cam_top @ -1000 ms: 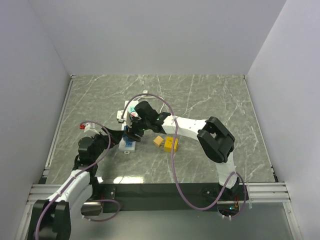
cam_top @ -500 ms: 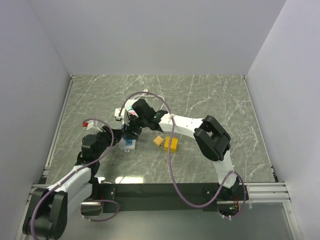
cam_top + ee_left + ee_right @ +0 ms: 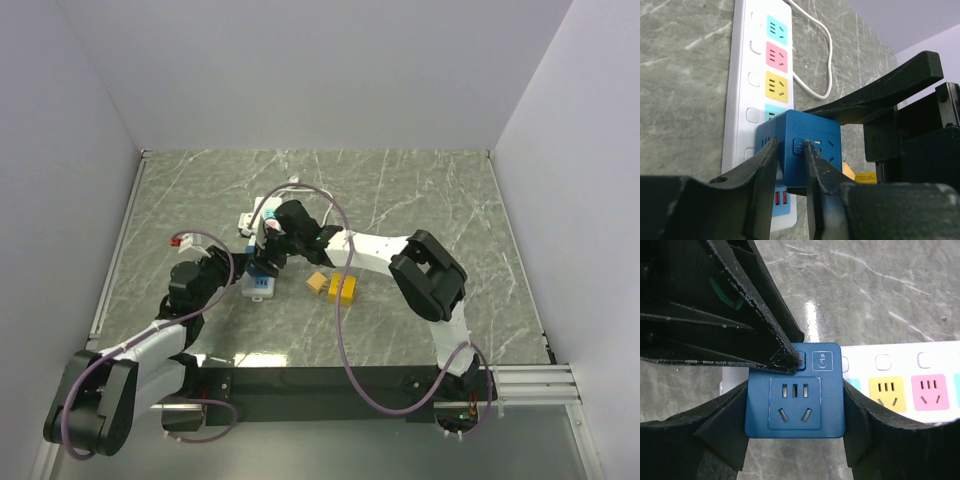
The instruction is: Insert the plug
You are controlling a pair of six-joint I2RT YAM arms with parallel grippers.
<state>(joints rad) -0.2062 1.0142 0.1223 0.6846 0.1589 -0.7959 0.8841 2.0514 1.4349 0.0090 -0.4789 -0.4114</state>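
The plug (image 3: 795, 400) is a blue cube with a socket face and a small power button. It sits over the near end of the white power strip (image 3: 745, 75), which has coloured sockets. My right gripper (image 3: 795, 407) is shut on the plug, one finger on each side face. My left gripper (image 3: 789, 145) comes in from the left with its jaws shut and the plug's edge held between them. Its fingertips (image 3: 785, 357) rest on the plug's upper corner at the button. In the top view both grippers meet at the plug (image 3: 259, 272). The prongs under the plug are hidden.
Two yellow blocks (image 3: 343, 289) lie on the marble table just right of the strip. The strip's white cord (image 3: 820, 60) loops away behind it. The right arm's purple cable (image 3: 340, 330) arcs over the near part of the table. White walls close in the table.
My left gripper has moved forward and right to the plug, and its jaws have gone from open to shut. The right gripper stays on the plug and shifted slightly.
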